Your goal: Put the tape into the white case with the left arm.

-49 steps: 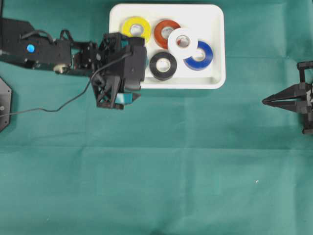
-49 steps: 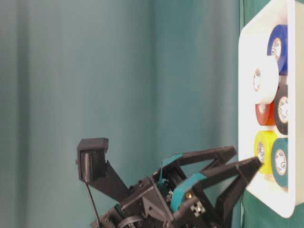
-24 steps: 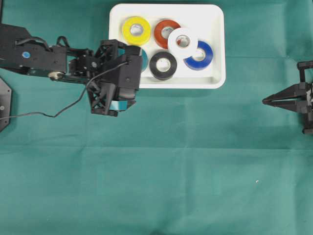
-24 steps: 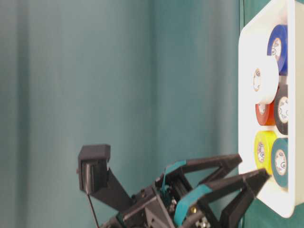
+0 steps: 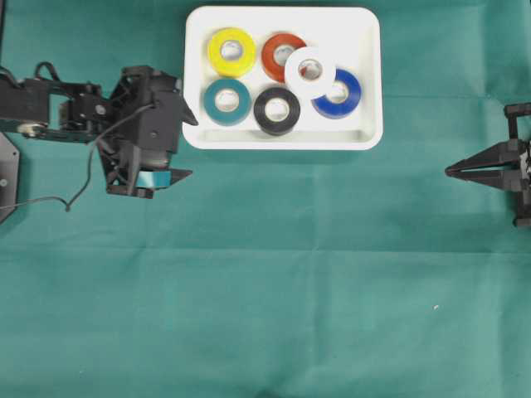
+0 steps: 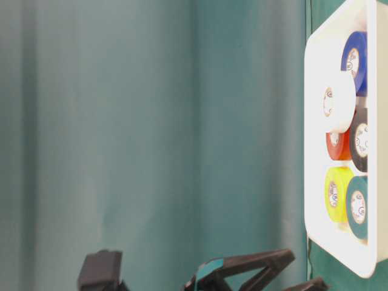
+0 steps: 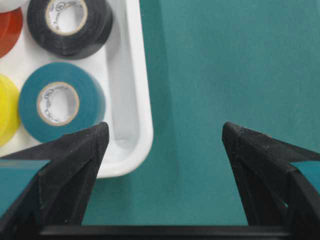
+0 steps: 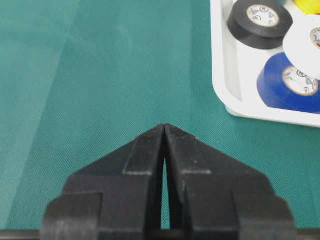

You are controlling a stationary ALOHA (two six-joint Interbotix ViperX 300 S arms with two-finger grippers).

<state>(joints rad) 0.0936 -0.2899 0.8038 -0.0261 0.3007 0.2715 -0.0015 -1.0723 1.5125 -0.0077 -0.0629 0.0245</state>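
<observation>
- Hovering at the far left of the overhead view, the left gripper (image 5: 184, 145) had its teal-striped fingers (image 7: 65, 165) spread wide with nothing between them, one tip just beside the white case's left edge.
- Next came the white case (image 5: 365, 83) on the green cloth (image 5: 265, 290), its near corner showing in the left wrist view (image 7: 137, 100).
- Inside it, the teal tape (image 5: 226, 101) lay flat in the near-left part, beside the rim and next to the black roll (image 5: 276, 110).
- Behind those sat the yellow roll (image 5: 231, 51) and the orange roll (image 5: 280, 55).
- Further right, the white roll (image 5: 309, 72) rested partly on top of the blue roll (image 5: 338, 94) and overlapped the orange roll's edge.
- Over at the right edge, well apart from the case, the right gripper (image 5: 452, 172) sat with its black fingers pressed together, gripping nothing.
</observation>
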